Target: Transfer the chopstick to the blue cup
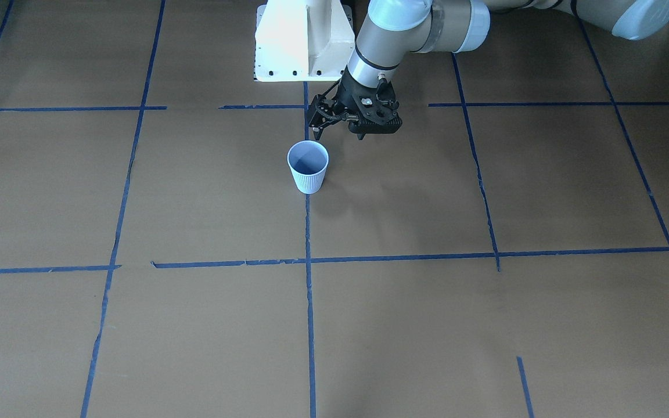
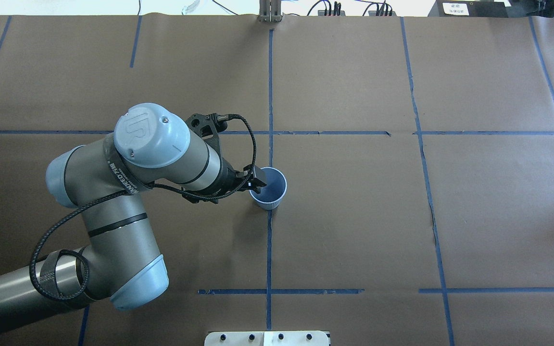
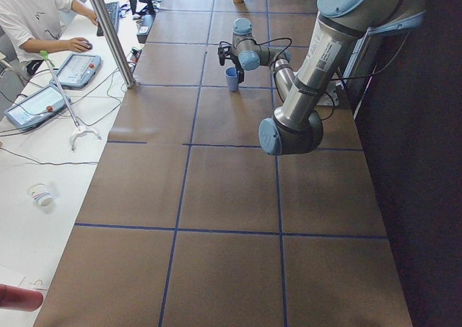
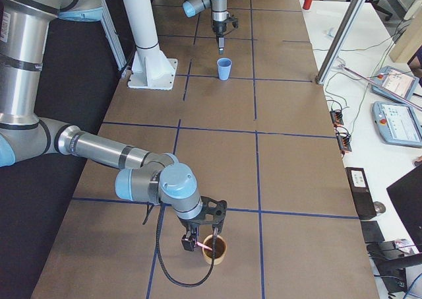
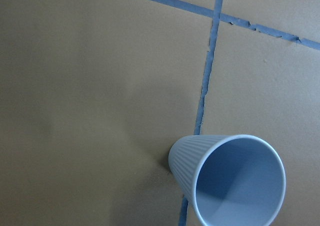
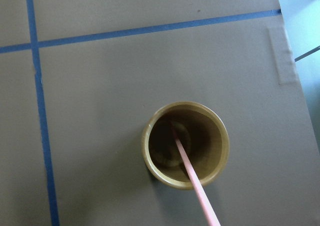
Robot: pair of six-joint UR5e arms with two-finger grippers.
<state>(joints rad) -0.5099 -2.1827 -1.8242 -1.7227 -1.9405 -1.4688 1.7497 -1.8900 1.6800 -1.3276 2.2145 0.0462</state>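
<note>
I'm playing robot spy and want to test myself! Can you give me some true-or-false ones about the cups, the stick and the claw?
1. The blue cup has nothing inside it. True.
2. The pink chopstick is lying flat on the table. False: it stands leaning inside the brown cup.
3. The blue cup has tipped over. False: it stands upright.
4. The left claw is right by the blue cup. True.
5. The two cups stand side by side. False: they are far apart, with the brown cup near the table's end on the robot's right.
</note>
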